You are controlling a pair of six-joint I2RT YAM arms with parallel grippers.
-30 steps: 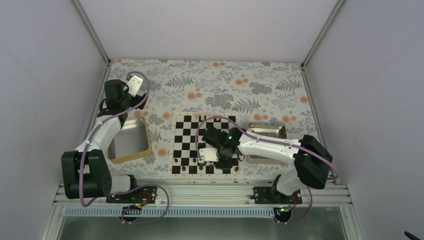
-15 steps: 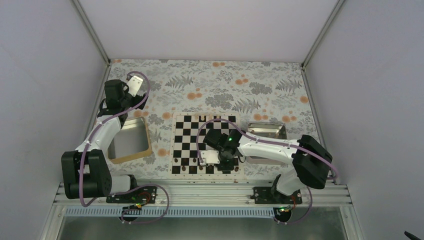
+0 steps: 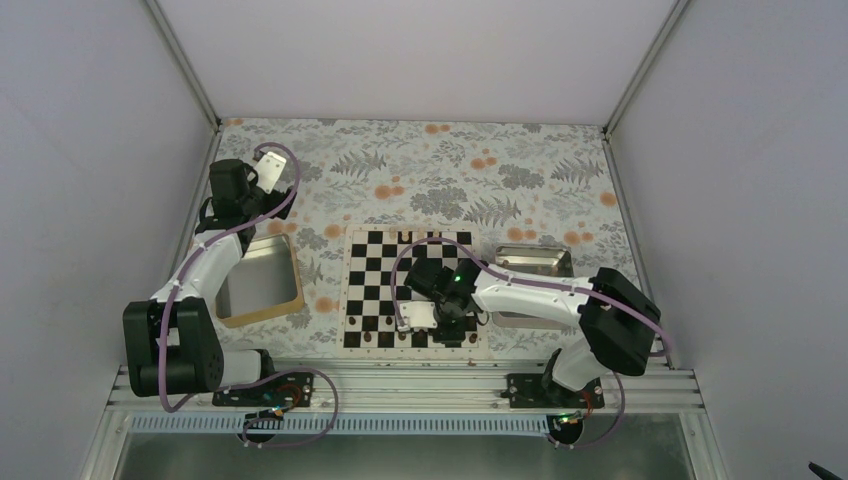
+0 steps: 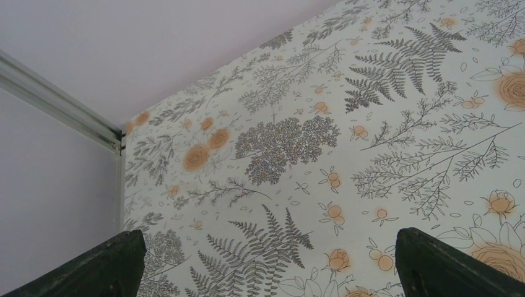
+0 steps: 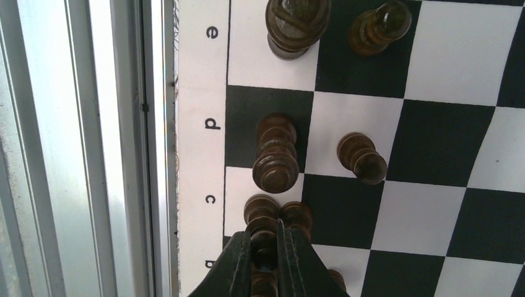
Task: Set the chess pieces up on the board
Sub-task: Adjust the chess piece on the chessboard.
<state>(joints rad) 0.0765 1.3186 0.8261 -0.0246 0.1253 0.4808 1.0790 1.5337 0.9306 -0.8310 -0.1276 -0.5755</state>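
While the right pincer (image 5: 265, 234) clenches a chess piece (image 5: 262, 213),
many stand around it on the board (image 5: 433, 142) already.

The top camera sits high above and behind the arm bases, looking down and forward over the whole surface (image 3: 440, 160), with the far edge at the picture's top. The left wrist camera looks obliquely at the surface's far left corner, with the left claw (image 4: 267, 247) at the bottom edge. The top view shares that corner. The right wrist camera looks straight down, very close, at the near edge of the board (image 5: 433, 154), with the right claw (image 5: 265, 247) at the bottom. The top view shares that strip and its dark chessmen (image 5: 275, 154).
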